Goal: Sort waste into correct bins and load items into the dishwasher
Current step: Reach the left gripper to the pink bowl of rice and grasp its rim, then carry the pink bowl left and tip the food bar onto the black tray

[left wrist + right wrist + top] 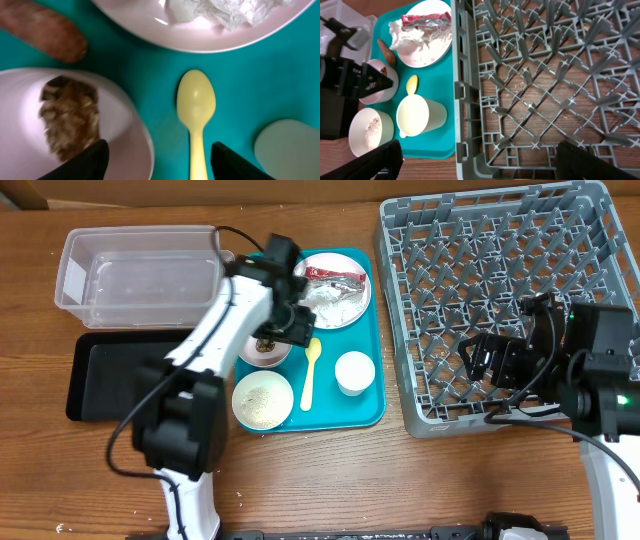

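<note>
The left claw (159, 148) is spread wide and holds nothing, its two dark fingers (95, 161) standing well apart over the teal tray (345, 416) in the middle of the tabletop (330, 480). One finger hangs above the rim of a pink bowl (120, 107) with a brown food chunk (70, 117) in it, and the other sits just to the far side of the pale yellow spoon (196, 107). The spoon's handle runs between the two fingers; whether either finger touches anything cannot be told. The spoon lies flat on the tray with its long axis running between the far and near edges of the tabletop, its bowl end toward the far edge and the white plate (350, 308), its handle toward the near edge. The plate carries crumpled napkins (235, 12) and a red wrapper (335, 276). An orange-brown stick (42, 30) lies on the tray beside the plate, apart from the pink bowl. A white cup (355, 372) stands just beside the spoon on the side toward the right edge, and a second bowl (263, 400) with rice in it sits at the tray's near left corner. The right claw (477, 150) is also wide open and empty, hovering over the near part of the grey dish rack (500, 300), which fills the right side of the tabletop. A clear tub (140, 275) sits at the far left corner, with a black tray (105, 380) next to it along the left edge.
</note>
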You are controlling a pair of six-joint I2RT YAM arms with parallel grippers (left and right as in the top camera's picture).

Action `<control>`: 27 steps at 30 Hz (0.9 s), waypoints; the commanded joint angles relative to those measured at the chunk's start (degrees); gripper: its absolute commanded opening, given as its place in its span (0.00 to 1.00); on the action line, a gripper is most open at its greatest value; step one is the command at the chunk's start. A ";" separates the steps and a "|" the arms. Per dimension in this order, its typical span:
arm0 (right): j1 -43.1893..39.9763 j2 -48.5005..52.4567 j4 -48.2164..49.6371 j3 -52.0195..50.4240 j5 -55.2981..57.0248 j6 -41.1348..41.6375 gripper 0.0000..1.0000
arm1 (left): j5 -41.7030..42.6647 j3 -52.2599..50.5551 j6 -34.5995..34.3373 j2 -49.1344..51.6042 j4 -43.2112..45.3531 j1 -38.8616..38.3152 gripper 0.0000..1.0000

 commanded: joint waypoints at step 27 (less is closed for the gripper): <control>0.09 1.42 -0.33 1.25 0.11 -0.33 0.96 | -2.29 28.87 -7.28 3.08 -23.76 -1.97 0.04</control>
